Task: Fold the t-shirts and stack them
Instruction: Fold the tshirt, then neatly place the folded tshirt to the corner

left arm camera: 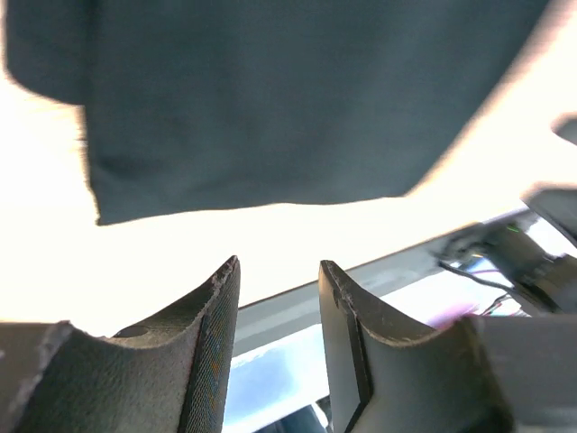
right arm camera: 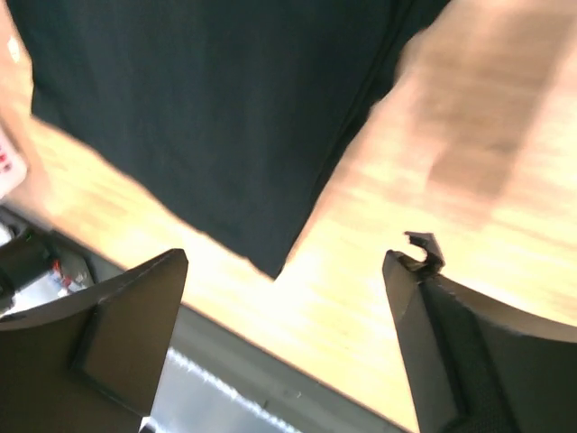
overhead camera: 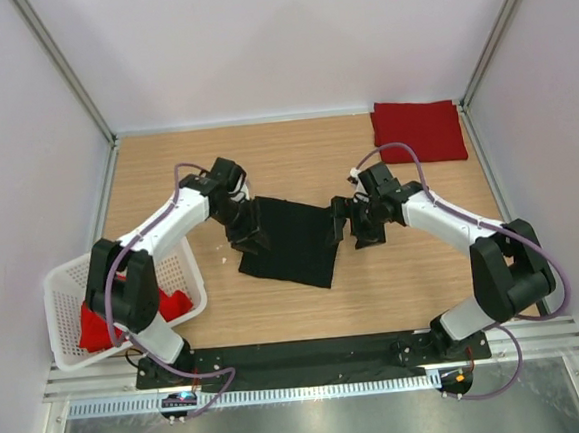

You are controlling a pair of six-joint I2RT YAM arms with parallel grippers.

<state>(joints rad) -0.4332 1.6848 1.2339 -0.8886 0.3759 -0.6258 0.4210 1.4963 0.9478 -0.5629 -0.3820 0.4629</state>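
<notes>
Black t-shirt (overhead camera: 290, 242) lies flat between them — left gripper (overhead camera: 250, 240) part-open, right gripper (overhead camera: 354, 226) wide open — both empty at its side edges.

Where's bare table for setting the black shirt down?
Free: far table between black shirt and back wall, left of the folded red shirt; also the near strip by the base rail. Crowded: left hand and right hand flanking the black shirt; basket near-left.

One black t-shirt (overhead camera: 291, 241), one folded red t-shirt (overhead camera: 418, 131), red cloth (overhead camera: 96, 329) of unclear count in one white basket (overhead camera: 191, 269)
</notes>
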